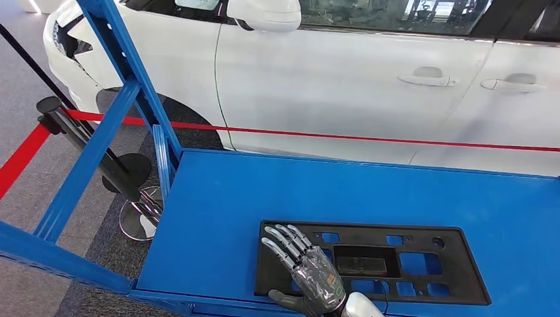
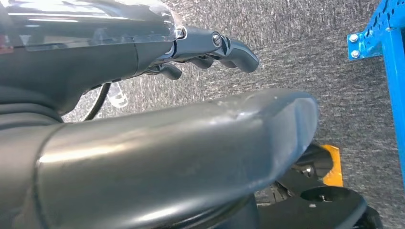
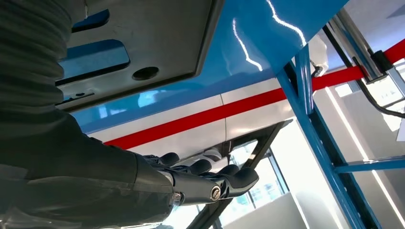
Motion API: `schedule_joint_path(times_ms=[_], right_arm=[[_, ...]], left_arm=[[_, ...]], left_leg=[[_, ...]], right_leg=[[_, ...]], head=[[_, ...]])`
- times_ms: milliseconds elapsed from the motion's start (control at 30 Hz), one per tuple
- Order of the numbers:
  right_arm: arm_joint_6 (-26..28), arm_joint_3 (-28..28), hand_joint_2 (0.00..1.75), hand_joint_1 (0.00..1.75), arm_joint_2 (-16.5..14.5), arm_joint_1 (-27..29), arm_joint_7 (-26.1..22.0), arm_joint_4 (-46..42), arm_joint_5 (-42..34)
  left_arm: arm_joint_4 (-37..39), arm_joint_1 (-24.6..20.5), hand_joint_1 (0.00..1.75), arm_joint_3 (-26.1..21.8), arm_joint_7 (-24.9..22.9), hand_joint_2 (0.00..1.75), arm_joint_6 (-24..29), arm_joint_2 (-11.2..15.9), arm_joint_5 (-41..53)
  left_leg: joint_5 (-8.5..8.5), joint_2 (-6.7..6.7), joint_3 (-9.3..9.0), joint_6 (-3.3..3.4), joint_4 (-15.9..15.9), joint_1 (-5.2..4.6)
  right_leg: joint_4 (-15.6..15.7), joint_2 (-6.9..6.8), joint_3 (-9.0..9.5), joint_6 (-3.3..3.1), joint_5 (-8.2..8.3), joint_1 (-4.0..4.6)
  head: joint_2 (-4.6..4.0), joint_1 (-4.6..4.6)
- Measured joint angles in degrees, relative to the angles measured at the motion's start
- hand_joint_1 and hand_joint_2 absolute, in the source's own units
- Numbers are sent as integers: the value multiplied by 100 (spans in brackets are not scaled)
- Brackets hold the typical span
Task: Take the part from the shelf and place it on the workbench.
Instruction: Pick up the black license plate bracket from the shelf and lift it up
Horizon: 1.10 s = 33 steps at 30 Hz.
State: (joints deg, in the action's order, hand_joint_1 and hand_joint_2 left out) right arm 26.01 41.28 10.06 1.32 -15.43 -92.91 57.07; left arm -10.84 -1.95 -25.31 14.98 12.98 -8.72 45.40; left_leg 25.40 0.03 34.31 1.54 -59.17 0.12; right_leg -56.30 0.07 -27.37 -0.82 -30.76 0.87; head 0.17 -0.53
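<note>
— While the black perforated panel [image 1: 370, 263] lies flat on the blue shelf deck [image 1: 330, 191], near its front edge, where is the right hand [image 1: 305, 269]?

— Over the panel's left end, fingers [image 1: 282, 239] straight and spread, nothing in its grasp. Contact with the panel: cannot tell.

— And the left hand [image 2: 143, 143]?

— Hanging over grey carpet [image 2: 296, 52] in the left wrist view, fingers [image 2: 224, 47] loosely extended, holding nothing.

— Surroundings?

— Blue frame posts [image 1: 125, 72] left of the deck. Beyond it, a white car [image 1: 370, 72], a red barrier belt [image 1: 370, 139] stretched across, and a black stanchion [image 1: 79, 132].
</note>
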Motion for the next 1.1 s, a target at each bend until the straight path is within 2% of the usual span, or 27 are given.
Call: schedule_joint_path(times_ms=[167, 267, 367, 467, 533, 600, 633, 667, 700, 767, 800, 833, 900, 967, 1000, 1033, 1100], right_arm=[[231, -30, 175, 0, -33, 45, -56, -23, 130], [734, -80, 175, 0, -72, 103, -178, -155, 224], [1220, -187, 175, 0, -227, 195, -580, -504, -97], [1379, -410, 175, 0, -470, 287, -1040, -952, -516], [1390, -568, 175, 0, -590, 354, -1173, -1193, -616], [1394, -678, 175, 0, -652, 430, -1193, -1329, -649], [1395, -712, 175, 0, -670, 467, -1192, -1363, -672], [1395, -740, 175, 0, -687, 501, -1191, -1390, -699], [1395, -764, 175, 0, -704, 531, -1190, -1413, -725], [1395, -798, 175, 0, -731, 572, -1192, -1451, -765], [1395, -808, 175, 0, -744, 586, -1196, -1463, -782], [1395, -817, 175, 0, -755, 600, -1201, -1473, -798], [1395, -832, 175, 0, -777, 621, -1213, -1482, -816], [1395, -840, 175, 0, -793, 629, -1221, -1486, -824], [1395, -843, 175, 0, -801, 632, -1221, -1486, -828], [1395, -845, 175, 0, -807, 635, -1220, -1486, -830], [1395, -848, 175, 0, -814, 640, -1216, -1486, -835]], left_arm=[[0, -2, 0, -83, 14, 0, -67, 4, -31], [0, -2, 0, -120, 10, 0, -48, 10, -25], [0, -1, 0, -187, -2, 0, -21, 11, -17], [0, 1, 0, -231, -18, 0, -14, -1, 8], [0, -2, 0, -249, -28, 0, -16, -15, 20], [0, -4, 0, -274, -32, 0, -23, -23, 23], [0, -4, 0, -293, -33, 0, -28, -26, 26], [0, -4, 0, -312, -34, 0, -34, -26, 28], [0, -4, 0, -328, -34, 0, -39, -27, 30], [0, -4, 0, -346, -38, 0, -45, -27, 34], [0, -6, 0, -352, -41, 0, -45, -27, 37], [0, -6, 0, -356, -47, 0, -44, -27, 42], [0, -8, 0, -364, -58, 0, -39, -29, 63], [0, -8, 0, -370, -67, 0, -38, -30, 79], [0, -9, 0, -373, -71, 0, -38, -31, 82], [0, -9, 0, -375, -74, 0, -39, -31, 84], [0, -6, 0, -379, -86, 0, -43, -31, 90]], left_leg=[[5, -1, -1, 7, -8, -11], [17, -1, -2, 25, -14, -31], [28, 0, -3, 53, -18, -58], [-6, 12, -44, 96, 64, -19], [-28, 29, -82, 122, 132, 19], [-25, 38, -89, 130, 141, 28], [-20, 41, -91, 124, 138, 37], [-16, 43, -93, 114, 131, 50], [-9, 43, -97, 97, 117, 68], [9, 37, -99, 40, 74, 109], [16, 30, -95, -5, 53, 118], [15, 25, -90, -53, 38, 120], [-18, 18, -78, -151, 37, 115], [19, 19, -49, -228, 9, 135], [138, 20, -3, -251, -98, 145], [337, 20, 80, -262, -321, 153], [816, 18, 312, -263, -1024, 148]], right_leg=[[4, -1, 3, 5, -2, -10], [4, -1, 6, 21, -10, -23], [8, -1, 9, 49, -16, -43], [-60, 3, 7, 114, -80, -52], [-480, 6, -184, 177, -350, -78], [-1213, 5, -578, 238, -675, -134], [-1482, 3, -744, 268, -720, -169], [-1577, 1, -825, 300, -654, -204], [-1457, -2, -799, 330, -480, -238], [-765, -6, -500, 382, -54, -295], [-451, 9, -357, 376, 89, -294], [-246, 24, -271, 354, 159, -286], [-179, 59, -276, 263, 184, -237], [-156, 53, -318, 154, 225, -237], [-140, 44, -341, 94, 258, -238], [-127, 30, -367, 38, 291, -236], [-131, 8, -443, -39, 343, -190]], head=[[-1, 1], [0, 1], [0, 2], [-1, -3], [-1, -20], [0, -30], [0, -29], [0, -29], [0, -29], [0, -34], [0, -38], [0, -41], [0, -40], [0, -36], [0, -31], [0, -23], [0, -11]])
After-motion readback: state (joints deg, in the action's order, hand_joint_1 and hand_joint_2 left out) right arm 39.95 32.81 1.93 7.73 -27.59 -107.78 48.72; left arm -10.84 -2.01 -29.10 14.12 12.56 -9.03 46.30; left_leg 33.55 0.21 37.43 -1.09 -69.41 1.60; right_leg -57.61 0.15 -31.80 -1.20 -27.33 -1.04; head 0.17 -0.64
